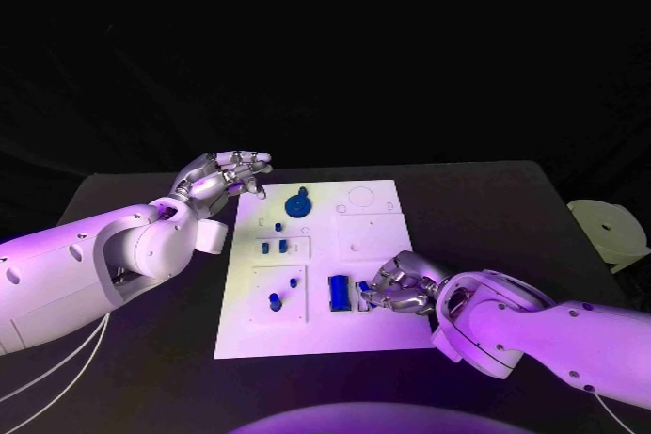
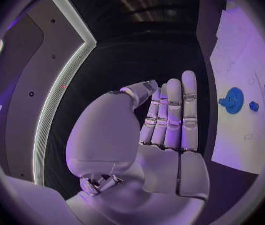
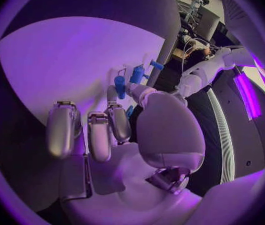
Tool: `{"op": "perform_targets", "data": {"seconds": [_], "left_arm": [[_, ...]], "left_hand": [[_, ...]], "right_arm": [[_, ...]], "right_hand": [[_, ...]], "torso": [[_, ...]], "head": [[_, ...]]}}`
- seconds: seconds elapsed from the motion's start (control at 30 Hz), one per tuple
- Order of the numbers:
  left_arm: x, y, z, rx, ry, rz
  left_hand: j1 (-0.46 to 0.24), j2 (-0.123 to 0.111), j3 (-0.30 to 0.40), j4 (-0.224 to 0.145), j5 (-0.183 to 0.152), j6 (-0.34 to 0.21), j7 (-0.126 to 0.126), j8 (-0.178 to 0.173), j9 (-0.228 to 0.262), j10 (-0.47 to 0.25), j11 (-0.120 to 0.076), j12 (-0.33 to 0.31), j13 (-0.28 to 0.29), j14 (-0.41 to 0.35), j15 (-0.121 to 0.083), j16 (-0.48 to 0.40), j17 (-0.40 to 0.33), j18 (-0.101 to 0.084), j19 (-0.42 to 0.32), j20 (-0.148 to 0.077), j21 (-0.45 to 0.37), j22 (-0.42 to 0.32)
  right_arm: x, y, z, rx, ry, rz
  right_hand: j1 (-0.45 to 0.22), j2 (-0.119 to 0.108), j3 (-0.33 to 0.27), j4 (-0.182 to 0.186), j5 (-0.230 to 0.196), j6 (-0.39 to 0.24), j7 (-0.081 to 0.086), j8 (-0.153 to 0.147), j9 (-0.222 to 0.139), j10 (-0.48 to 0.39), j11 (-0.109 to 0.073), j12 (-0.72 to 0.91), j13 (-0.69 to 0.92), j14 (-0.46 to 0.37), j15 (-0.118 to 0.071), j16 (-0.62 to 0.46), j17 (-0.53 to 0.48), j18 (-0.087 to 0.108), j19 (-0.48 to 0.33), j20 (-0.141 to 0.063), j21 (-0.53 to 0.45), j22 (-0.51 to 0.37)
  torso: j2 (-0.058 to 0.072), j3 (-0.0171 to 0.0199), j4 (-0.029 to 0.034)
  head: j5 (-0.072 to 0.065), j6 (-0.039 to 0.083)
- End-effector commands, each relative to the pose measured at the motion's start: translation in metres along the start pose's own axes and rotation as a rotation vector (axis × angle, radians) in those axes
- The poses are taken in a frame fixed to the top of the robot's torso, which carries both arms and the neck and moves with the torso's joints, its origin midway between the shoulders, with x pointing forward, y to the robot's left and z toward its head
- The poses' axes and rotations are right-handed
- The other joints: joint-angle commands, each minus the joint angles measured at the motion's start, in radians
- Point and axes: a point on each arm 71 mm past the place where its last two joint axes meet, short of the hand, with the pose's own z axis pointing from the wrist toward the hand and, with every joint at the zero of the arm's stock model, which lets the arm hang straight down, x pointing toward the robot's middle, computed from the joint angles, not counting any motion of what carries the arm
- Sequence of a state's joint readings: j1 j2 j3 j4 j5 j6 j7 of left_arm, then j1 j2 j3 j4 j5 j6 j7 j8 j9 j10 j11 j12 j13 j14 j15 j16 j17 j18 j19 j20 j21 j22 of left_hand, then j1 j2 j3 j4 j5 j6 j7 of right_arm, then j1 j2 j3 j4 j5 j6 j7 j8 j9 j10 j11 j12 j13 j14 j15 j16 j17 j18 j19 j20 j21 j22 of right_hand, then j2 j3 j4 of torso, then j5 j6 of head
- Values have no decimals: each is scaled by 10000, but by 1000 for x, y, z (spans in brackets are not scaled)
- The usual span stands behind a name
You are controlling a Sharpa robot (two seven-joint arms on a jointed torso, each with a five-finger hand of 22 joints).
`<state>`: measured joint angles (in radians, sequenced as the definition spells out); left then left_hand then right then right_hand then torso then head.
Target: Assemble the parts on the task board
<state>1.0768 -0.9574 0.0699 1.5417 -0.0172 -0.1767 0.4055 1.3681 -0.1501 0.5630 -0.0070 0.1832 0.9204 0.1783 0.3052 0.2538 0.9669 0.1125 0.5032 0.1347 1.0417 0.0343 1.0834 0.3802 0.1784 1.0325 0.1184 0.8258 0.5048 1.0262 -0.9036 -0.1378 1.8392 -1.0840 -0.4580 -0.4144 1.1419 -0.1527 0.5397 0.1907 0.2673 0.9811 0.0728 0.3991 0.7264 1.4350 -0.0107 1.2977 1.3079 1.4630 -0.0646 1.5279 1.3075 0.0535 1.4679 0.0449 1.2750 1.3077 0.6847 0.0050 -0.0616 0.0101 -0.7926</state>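
Silver right hand point(image 1: 395, 285) is curling fingers over a blue block point(image 1: 340, 292), grip unclear | left hand point(image 1: 224, 181) is hovering with fingers apart beside the white board point(image 1: 373, 321)

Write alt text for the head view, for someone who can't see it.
A white task board with small blue parts lies on a black table. The robot's right hand is above the board's near right area beside a blue rectangular part, while its left hand hovers, holding nothing, by the far left corner.
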Motion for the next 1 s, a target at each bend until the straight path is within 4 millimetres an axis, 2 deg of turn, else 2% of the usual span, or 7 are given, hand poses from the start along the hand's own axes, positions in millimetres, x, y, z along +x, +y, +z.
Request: {"op": "perform_targets", "data": {"seconds": [0.03,0.07,0.13,0.4,0.63,1.0], "left_arm": [[4,-1,0,80,268,-67],[4,-1,0,78,269,-67],[3,-1,0,75,270,-67],[4,-1,0,68,288,-74],[4,-1,0,57,293,-76],[4,-1,0,49,297,-75]], "left_hand": [[-135,-10,-8,-49,50,-74,18,-41,8,-92,-1,36,7,-69,8,48,8,56,-38,40,10,13],[-135,-10,-8,-49,50,-74,18,-41,8,-92,-1,36,7,-69,8,48,8,56,-38,40,10,13],[-135,-10,-8,-49,50,-74,18,-41,8,-92,-1,36,7,-69,8,48,8,56,-38,40,10,13],[-148,-17,-13,-46,50,-86,22,-47,7,-100,2,36,5,-70,11,49,8,56,-40,42,7,12],[-157,-19,-14,-45,52,-101,26,-56,5,-109,5,37,4,-70,13,50,7,56,-41,44,3,10],[-165,-18,-13,-44,54,-112,29,-61,6,-116,7,39,2,-71,15,53,8,56,-41,47,0,8]], "right_arm": [[3,-1,2,13,378,-3],[3,-1,2,19,397,-24],[3,-1,3,16,427,-57],[4,-2,4,37,500,-185],[4,-2,5,38,515,-277],[3,-3,5,2,502,-362]], "right_hand": [[-190,47,-98,70,-191,147,-82,5,-5,61,10,31,594,862,-71,23,1554,-9,200,-77,42,1930],[-305,58,-185,156,-395,173,-87,16,3,65,9,38,601,863,-70,25,1559,-8,199,-77,40,1930],[-376,45,-257,209,-475,178,-86,16,6,64,8,36,601,863,-73,25,1559,-6,195,-79,27,1927],[-530,-54,-499,330,-393,202,-89,22,19,60,6,29,602,859,-76,19,1546,0,184,-82,-4,1919],[-809,-190,-1027,663,-561,213,-73,4,21,45,22,5,595,857,-64,15,1541,2,175,-75,-27,1913],[-886,-249,-1361,877,-608,212,-69,-13,21,31,27,-18,585,855,-60,10,1532,8,163,-72,-63,1905]], "torso": [[4,-2,14],[4,-2,14],[0,3,1],[-4,-2,-12],[-6,5,0],[1,5,-12]], "head": [[12,-15],[12,-15],[32,-24],[43,-27],[40,-38],[54,-34]]}}
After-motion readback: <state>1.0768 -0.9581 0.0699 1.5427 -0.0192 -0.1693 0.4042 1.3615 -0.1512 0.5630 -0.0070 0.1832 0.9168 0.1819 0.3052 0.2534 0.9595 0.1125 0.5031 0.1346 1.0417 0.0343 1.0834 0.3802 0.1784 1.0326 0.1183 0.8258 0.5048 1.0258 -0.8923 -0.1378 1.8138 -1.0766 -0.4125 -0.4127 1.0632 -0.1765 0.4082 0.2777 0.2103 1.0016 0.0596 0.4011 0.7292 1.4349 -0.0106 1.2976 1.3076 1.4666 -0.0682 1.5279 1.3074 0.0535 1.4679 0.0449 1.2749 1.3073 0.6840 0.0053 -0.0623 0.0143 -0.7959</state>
